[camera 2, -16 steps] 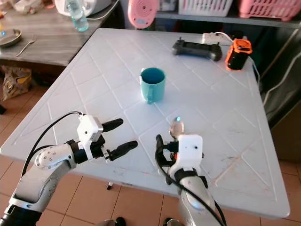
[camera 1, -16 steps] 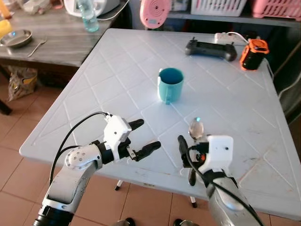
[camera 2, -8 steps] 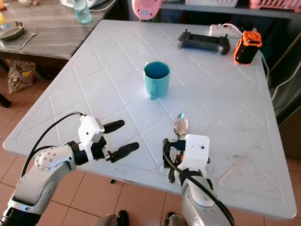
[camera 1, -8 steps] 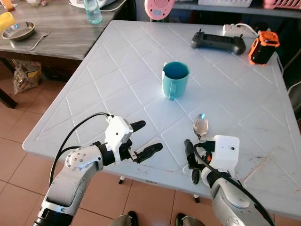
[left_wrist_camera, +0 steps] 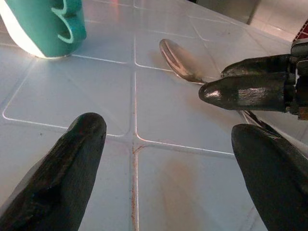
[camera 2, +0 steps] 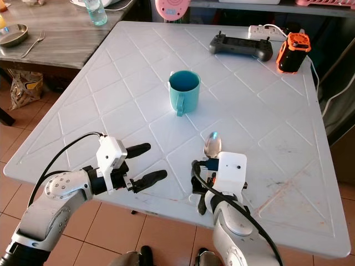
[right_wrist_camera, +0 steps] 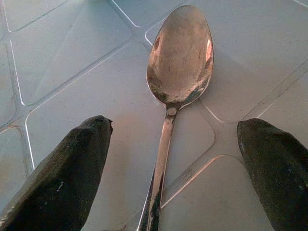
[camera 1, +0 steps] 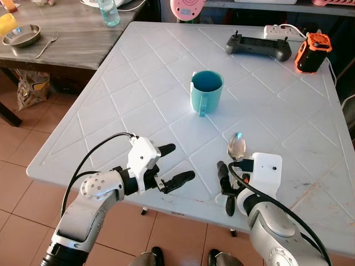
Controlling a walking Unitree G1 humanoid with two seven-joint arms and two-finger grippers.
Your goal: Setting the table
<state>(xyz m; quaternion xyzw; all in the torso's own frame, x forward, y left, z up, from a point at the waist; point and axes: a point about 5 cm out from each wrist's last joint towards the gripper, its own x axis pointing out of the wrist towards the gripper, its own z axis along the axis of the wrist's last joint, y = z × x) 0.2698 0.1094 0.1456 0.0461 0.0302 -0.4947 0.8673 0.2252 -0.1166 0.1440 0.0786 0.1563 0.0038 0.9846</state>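
Note:
A steel spoon (camera 1: 237,147) lies flat on the white table (camera 1: 138,105), its bowl pointing toward a teal mug (camera 1: 206,92) that stands upright near the table's middle. My right gripper (right_wrist_camera: 173,130) is open low over the table's near edge, with the spoon's handle lying between its fingers (camera 1: 223,173) and touching neither. My left gripper (camera 1: 180,162) is open too, hovering over the near edge to the left of the spoon and holding nothing. In the left wrist view the mug (left_wrist_camera: 43,24), the spoon (left_wrist_camera: 179,62) and a right finger (left_wrist_camera: 250,89) lie ahead.
A black controller (camera 1: 258,47), an orange-and-black device (camera 1: 310,52) and a power strip (camera 1: 276,29) sit at the table's far right. A wooden table at the left holds a metal bowl (camera 1: 21,35), a fork (camera 1: 46,44) and a bottle (camera 1: 109,11). Tiled floor lies below.
The whole picture has shifted, so the camera moved. My left gripper has edged a little to the right, toward the spoon. The right gripper stays open around the spoon's handle.

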